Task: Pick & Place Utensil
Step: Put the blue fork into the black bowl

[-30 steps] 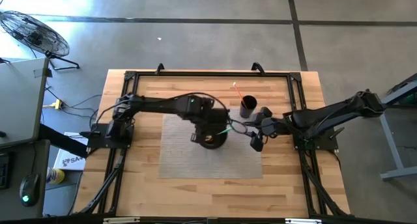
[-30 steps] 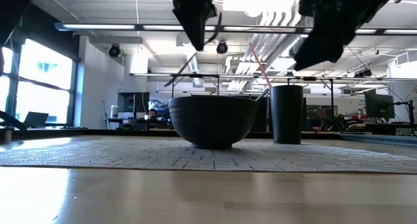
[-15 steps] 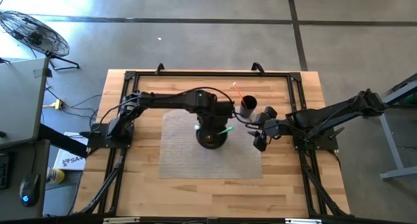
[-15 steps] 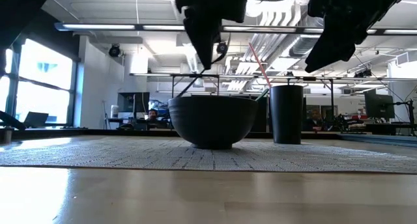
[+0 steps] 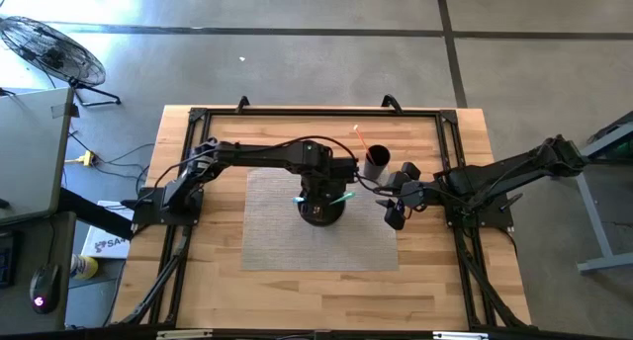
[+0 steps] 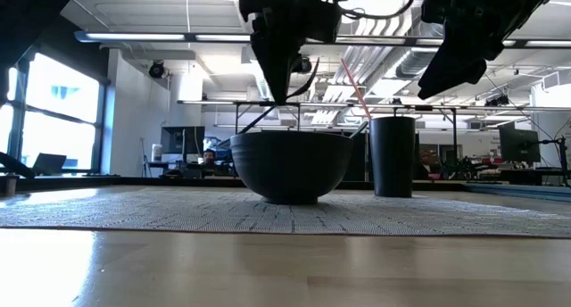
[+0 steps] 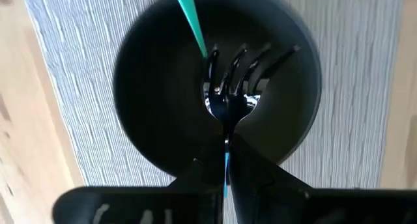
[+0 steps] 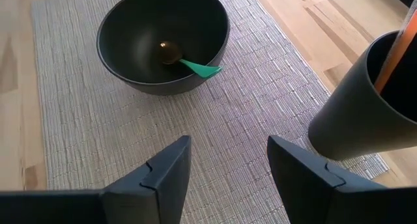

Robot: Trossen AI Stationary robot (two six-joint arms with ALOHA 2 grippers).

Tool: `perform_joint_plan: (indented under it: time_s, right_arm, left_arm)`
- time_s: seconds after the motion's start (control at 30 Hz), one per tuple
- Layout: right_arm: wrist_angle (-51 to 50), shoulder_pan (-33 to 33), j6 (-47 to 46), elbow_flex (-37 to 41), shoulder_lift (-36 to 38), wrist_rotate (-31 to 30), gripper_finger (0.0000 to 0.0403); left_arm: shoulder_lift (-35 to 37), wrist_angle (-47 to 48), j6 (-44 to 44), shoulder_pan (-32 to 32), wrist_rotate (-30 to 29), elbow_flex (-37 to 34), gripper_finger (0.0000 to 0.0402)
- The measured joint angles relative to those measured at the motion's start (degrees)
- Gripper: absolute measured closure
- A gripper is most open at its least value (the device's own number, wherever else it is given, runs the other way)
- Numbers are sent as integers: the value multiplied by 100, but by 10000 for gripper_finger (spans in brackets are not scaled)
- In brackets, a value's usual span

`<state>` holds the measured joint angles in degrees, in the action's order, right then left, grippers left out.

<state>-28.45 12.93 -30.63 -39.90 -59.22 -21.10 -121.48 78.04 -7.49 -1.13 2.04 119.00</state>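
A black bowl [image 5: 321, 213] [image 6: 290, 164] stands on a grey woven mat [image 5: 267, 231]. A green-handled spoon [image 8: 199, 68] lies in it, with its handle leaning on the rim. My left gripper [image 7: 226, 175] [image 5: 316, 187] hangs over the bowl, shut on a black fork [image 7: 229, 87]. A black cup [image 5: 376, 163] [image 8: 358, 113] beside the bowl holds an orange utensil [image 8: 396, 48]. My right gripper [image 8: 228, 162] [image 5: 394, 213] hovers open to the right of the bowl, touching nothing. My left gripper pinches the black fork by its handle just behind the head [image 7: 227, 131], between the two fingers. The fingers come from above, pointing down, and the fork slants across them. The fork is held tines-up above the bowl's mouth. Whether the handle touches the bowl, I cannot tell.
The mat covers the middle of the wooden table [image 5: 198, 281], with bare wood in front and to the left. The cup stands at the mat's far right corner, close to both grippers. A black frame [image 5: 316, 113] runs along the table's far edge.
My left gripper, holding the fork, has shifted a little toward the table's right and come down over the bowl, its fingers still above the rim. My right gripper has barely moved, still open.
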Motion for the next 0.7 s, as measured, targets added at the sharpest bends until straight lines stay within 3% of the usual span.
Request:
perform_joint_plan:
  time_s: [0.7]
  right_arm:
    - [69, 0, -51, 132, 0, 2, 206]
  left_arm:
    - [-433, -280, -27, 2, 32, 2, 401]
